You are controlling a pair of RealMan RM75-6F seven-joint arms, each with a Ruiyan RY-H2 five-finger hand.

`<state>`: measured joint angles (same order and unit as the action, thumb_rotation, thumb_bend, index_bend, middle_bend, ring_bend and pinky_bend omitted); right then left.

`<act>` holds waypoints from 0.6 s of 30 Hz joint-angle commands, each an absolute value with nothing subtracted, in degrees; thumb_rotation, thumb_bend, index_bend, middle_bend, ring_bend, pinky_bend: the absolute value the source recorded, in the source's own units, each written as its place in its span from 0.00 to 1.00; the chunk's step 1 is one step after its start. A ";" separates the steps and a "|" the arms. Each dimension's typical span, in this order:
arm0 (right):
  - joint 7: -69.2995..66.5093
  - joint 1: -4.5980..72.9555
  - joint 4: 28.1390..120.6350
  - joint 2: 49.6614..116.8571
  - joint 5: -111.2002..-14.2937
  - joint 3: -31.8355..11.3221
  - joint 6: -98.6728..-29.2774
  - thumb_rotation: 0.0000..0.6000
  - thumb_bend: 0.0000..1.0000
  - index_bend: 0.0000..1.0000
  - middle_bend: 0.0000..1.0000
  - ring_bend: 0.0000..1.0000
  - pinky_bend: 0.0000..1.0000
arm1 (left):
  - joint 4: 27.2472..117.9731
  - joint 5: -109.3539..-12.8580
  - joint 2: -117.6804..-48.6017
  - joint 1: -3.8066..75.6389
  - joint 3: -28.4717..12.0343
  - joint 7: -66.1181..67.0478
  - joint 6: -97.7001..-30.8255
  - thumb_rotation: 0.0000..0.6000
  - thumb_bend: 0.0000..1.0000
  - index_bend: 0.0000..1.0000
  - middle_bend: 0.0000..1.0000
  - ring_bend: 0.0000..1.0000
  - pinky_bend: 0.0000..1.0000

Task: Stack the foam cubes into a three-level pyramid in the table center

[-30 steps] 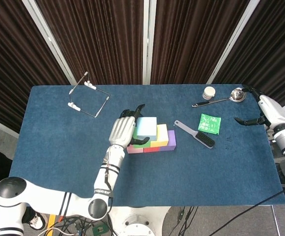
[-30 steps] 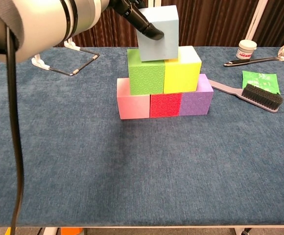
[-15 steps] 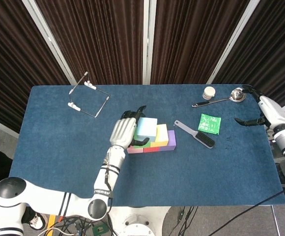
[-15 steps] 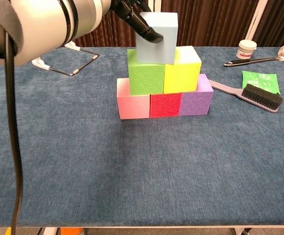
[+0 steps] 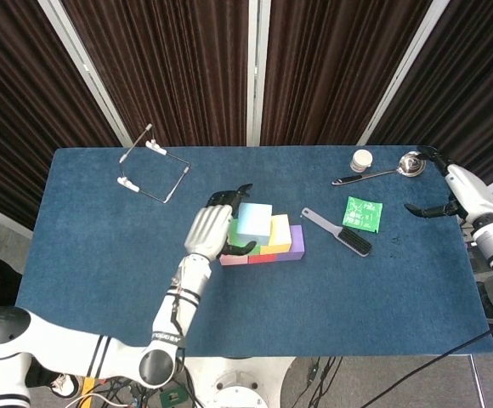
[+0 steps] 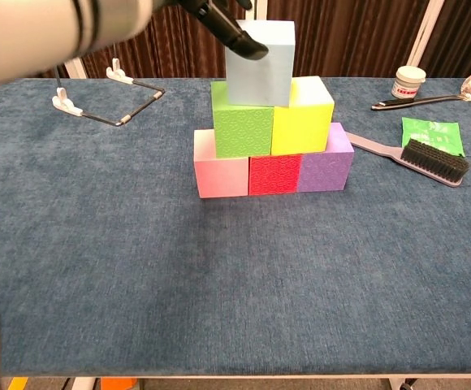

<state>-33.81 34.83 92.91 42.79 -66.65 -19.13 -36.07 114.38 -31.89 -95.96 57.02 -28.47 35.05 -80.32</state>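
Note:
The light blue cube (image 5: 254, 223) (image 6: 260, 63) rests on top of the green cube (image 6: 242, 128) and yellow cube (image 6: 303, 115). Beneath them stand the pink cube (image 6: 220, 173), red cube (image 6: 274, 175) and purple cube (image 6: 326, 166) in a row. My left hand (image 5: 212, 229) wraps the blue cube from the left. Its fingers reach over the far side, and its thumb (image 6: 246, 47) lies against the front face. My right hand (image 5: 449, 202) hovers at the table's right edge, fingers apart and holding nothing.
A wire frame (image 5: 153, 167) lies at the back left. A brush (image 5: 338, 231) lies just right of the stack, with a green packet (image 5: 362, 212) beyond it. A spoon (image 5: 382, 172) and a white jar (image 5: 362, 160) sit at the back right.
The light blue cube came down onto the green and yellow cubes and now sits square. My left forearm has shifted a little in the chest view. The right hand has not moved.

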 commanded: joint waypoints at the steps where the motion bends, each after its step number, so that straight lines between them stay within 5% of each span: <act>1: -32.17 35.26 95.60 41.05 -66.32 -19.74 -36.56 1.00 0.13 0.00 0.10 0.00 0.00 | 122.06 -34.50 -89.87 51.78 -25.76 33.87 -83.13 1.00 0.21 0.08 0.14 0.07 0.08; 8: -26.47 37.79 103.67 38.69 -63.80 -20.49 -35.99 1.00 0.10 0.00 0.10 0.00 0.00 | 128.88 -43.47 -77.88 41.91 -19.32 29.51 -85.79 1.00 0.21 0.08 0.14 0.06 0.08; 18: -11.46 46.48 115.47 38.82 -53.07 -19.63 -34.81 1.00 0.08 0.00 0.10 0.00 0.00 | 117.16 -69.06 -63.40 28.16 -5.67 8.36 -81.02 1.00 0.21 0.08 0.14 0.06 0.08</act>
<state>-15.57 43.25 112.15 38.98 -57.61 -20.22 -35.70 122.69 -61.00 -68.07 33.52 -10.81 16.45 -82.51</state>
